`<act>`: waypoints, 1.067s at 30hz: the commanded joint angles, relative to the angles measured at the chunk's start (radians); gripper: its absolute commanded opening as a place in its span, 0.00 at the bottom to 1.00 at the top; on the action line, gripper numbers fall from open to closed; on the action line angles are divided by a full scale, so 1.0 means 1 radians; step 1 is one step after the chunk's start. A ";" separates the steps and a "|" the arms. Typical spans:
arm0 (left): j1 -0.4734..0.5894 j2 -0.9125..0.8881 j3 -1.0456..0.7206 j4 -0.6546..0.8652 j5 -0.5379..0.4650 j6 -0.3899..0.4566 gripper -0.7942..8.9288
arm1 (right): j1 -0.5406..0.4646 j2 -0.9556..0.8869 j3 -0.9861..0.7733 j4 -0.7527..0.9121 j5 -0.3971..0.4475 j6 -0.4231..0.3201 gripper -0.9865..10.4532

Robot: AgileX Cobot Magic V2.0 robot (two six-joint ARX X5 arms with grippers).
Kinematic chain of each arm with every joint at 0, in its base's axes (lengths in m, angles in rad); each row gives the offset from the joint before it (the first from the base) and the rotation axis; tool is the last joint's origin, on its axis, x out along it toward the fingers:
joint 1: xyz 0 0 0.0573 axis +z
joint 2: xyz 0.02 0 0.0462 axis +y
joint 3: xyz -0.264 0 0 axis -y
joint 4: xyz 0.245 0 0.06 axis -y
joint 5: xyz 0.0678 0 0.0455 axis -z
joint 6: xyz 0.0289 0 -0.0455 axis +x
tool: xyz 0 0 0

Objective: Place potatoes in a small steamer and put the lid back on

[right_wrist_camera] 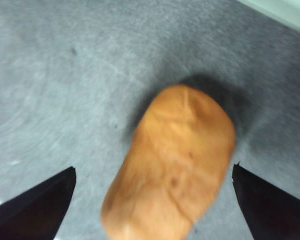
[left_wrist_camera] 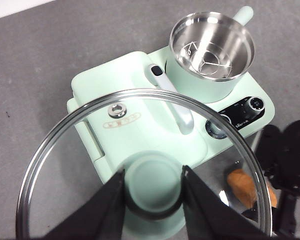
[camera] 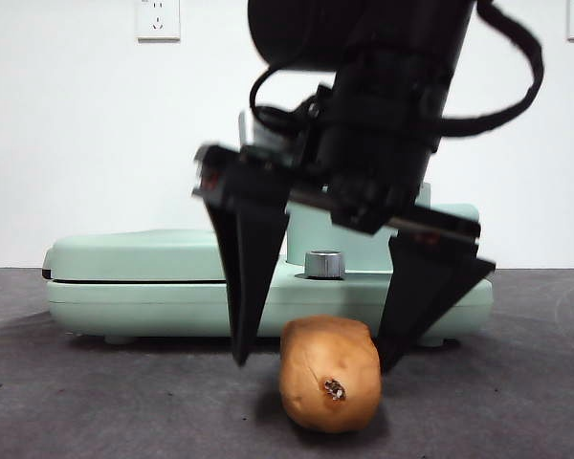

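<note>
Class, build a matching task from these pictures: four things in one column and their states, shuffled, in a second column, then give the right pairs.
Things:
1. potato
2. glass lid
3. small steamer
4. right gripper

States:
A. uncovered, steel inside empty
B. lying on the grey table
C. open, one jaw on each side of the potato
D. held up by its green knob in the left gripper

Pairs: 1-B, 2-D, 3-A, 4-C
</note>
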 commanded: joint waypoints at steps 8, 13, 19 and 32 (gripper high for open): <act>-0.004 -0.058 0.020 0.001 0.008 -0.007 0.10 | 0.011 0.061 0.014 0.006 0.002 0.013 0.26; -0.004 -0.060 0.020 -0.004 0.008 -0.010 0.10 | 0.007 0.060 0.017 -0.007 0.000 0.014 0.21; -0.004 -0.060 0.020 -0.018 0.008 -0.014 0.10 | -0.024 0.048 0.142 -0.106 -0.022 -0.002 0.21; -0.005 -0.060 0.020 -0.017 0.008 -0.021 0.10 | -0.277 0.087 0.690 -0.345 -0.020 -0.166 0.21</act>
